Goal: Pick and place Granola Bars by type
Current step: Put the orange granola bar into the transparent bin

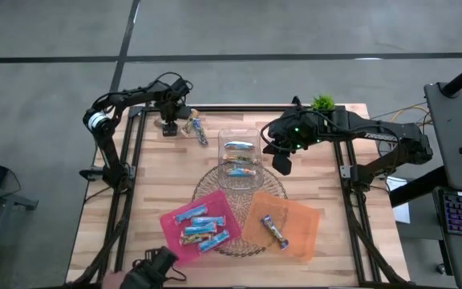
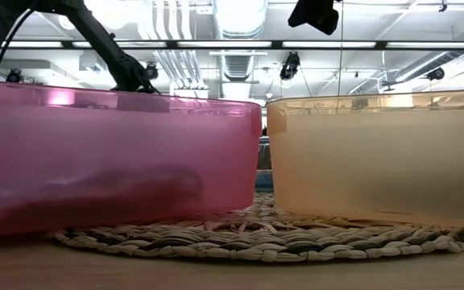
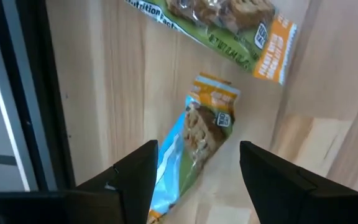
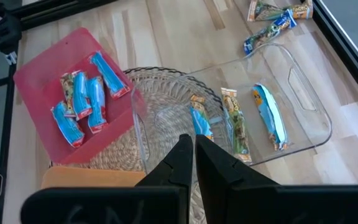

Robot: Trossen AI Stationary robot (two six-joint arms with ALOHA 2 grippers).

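Clear plastic box (image 1: 238,157) on woven mat (image 1: 215,181), three bars inside; pink tray (image 1: 170,224), orange tray (image 1: 303,229) adjacent; left gripper (image 3: 194,171) part open over blue-orange bar (image 3: 199,134); right gripper (image 4: 193,154) closed, empty.

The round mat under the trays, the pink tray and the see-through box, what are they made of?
The round mat looks woven from straw or some similar fibre: braided, rough, pale and dark strands. The pink tray seems to be smooth plastic, because light glows through its wall. The see-through box looks like clear hard plastic: you can see the granola bars and the wooden table through it.
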